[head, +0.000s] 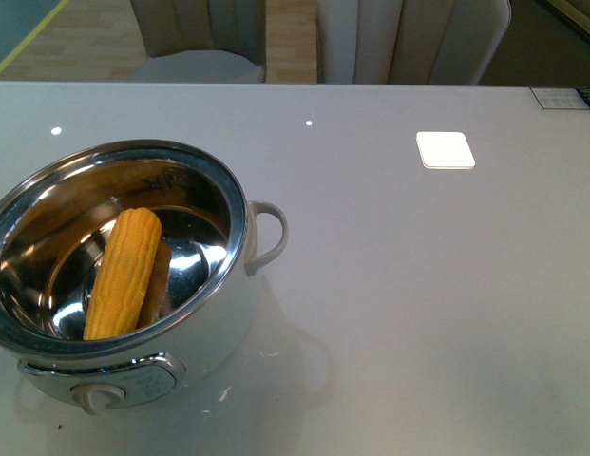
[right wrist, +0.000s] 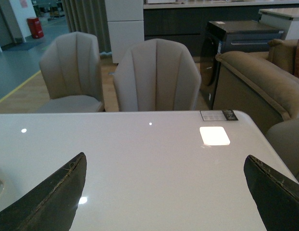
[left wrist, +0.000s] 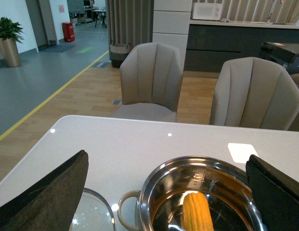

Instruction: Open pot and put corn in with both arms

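Note:
The pot (head: pixel 239 285) stands uncovered at the front left of the white table, its steel rim (left wrist: pixel 154 185) also showing in the left wrist view. The yellow corn (head: pixel 123 274) lies inside it, leaning against the inner wall; the same corn (left wrist: pixel 197 211) shows in the left wrist view. My left gripper (left wrist: pixel 168 202) hangs open short of the pot. A glass lid (left wrist: pixel 94 214) lies on the table beside the pot's loop handle (left wrist: pixel 125 207). My right gripper (right wrist: pixel 171 197) is open over bare table, away from the pot. Neither arm appears in the front view.
A white square light reflection lies at the back right of the table; such a reflection also appears in the right wrist view. Beige chairs (left wrist: pixel 151 79) stand behind the far table edge. A label sticker (head: pixel 565 98) sits at the far right corner.

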Robot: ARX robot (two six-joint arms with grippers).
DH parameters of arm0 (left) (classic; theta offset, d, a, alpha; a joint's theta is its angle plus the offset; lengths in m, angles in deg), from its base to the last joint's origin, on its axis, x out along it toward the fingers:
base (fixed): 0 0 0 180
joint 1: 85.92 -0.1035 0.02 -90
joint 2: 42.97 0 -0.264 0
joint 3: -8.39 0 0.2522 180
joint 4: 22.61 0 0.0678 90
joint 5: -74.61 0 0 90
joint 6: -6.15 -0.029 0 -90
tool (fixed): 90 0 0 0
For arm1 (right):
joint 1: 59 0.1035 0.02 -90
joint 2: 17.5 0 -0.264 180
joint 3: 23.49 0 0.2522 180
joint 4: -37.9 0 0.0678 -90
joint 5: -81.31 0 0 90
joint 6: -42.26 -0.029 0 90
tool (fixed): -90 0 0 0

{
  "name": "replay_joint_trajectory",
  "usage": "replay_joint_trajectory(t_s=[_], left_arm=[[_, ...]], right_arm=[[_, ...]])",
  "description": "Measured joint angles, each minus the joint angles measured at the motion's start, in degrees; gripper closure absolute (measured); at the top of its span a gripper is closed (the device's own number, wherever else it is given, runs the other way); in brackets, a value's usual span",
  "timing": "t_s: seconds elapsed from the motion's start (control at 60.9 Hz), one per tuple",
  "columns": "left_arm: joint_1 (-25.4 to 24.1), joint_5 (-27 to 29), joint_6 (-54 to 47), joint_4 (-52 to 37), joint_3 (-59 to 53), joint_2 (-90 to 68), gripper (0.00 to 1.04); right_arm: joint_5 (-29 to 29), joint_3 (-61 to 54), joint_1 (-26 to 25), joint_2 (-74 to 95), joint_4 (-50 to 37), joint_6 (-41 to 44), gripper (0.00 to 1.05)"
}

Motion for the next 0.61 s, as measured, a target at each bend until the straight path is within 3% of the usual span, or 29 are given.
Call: replay_joint_trajectory(t_s=[0.607], left_arm=[[0.0,0.0,0.0,0.0,0.0,0.0,0.07]], right_arm=[[0.0,0.0,0.0,0.0,0.0,0.0,0.09]])
